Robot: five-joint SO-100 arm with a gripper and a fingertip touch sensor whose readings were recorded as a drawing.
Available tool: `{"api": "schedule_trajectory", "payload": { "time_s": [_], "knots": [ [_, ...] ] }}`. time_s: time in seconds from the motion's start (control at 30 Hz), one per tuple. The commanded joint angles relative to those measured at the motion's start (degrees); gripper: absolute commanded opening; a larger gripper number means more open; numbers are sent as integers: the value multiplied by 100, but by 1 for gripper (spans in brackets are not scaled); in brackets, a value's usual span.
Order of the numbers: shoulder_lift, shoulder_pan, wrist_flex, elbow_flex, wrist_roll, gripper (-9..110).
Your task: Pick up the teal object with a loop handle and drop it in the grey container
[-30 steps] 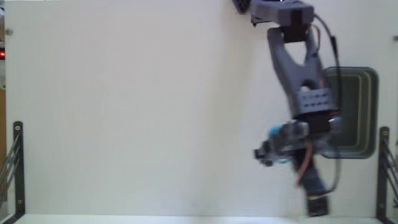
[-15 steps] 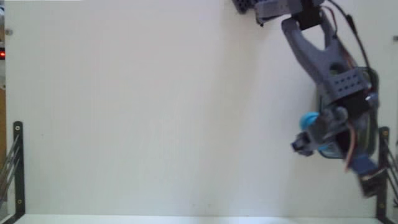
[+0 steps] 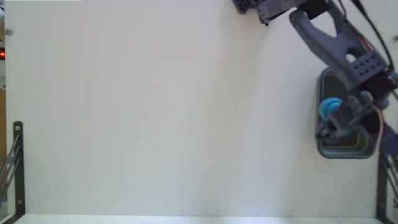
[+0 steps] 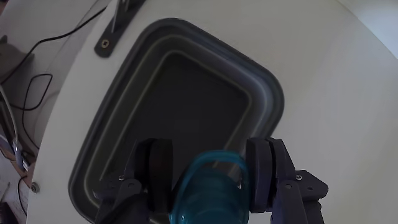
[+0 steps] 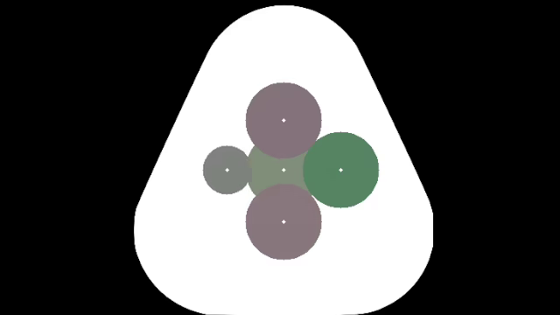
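Taking the grey bin (image 3: 323, 148) as the landmark and reading the fixed view from left to right, a wide bare stretch of white table (image 3: 155, 112) is seen first, with a black bracket (image 3: 17, 163) at its far left edge, well apart from the bin. Only at the far right of that view is the bin reached, lying with its long axis running up and down the picture, and the arm (image 3: 336, 43) is stretched down over it from the top edge. The gripper (image 3: 329, 124) is held above the bin's left half, clamped on the teal cup (image 3: 329, 107), which shows as a round teal shape just inside the bin's left rim. In the wrist view, read left to right again, the bin's thick rim (image 4: 118, 106) is met first, then the dark inside (image 4: 186, 106), and the cup (image 4: 208, 193) is seen gripped between the two dark fingers (image 4: 155, 168), one pressed on each side of it. The cup's loop handle cannot be made out in either view. The relation that matters is judged to be vertical: the cup hangs over the bin's opening, near the lower rim as the wrist view shows it, so the coming release is judged to call for little or no further travel, though a slight nudge toward the bin's middle would keep the cup from clipping the rim.
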Motion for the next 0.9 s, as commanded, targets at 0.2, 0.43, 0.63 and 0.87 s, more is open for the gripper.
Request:
{"api": "schedule_trajectory", "payload": {
  "time_s": [0.2, 0.43, 0.63, 0.87],
  "knots": [
    [670, -321, -153, 95, 26, 66],
    [670, -321, -153, 95, 26, 66],
    [670, -321, -153, 95, 26, 110],
    [670, -321, -153, 95, 26, 110]
  ]
}}
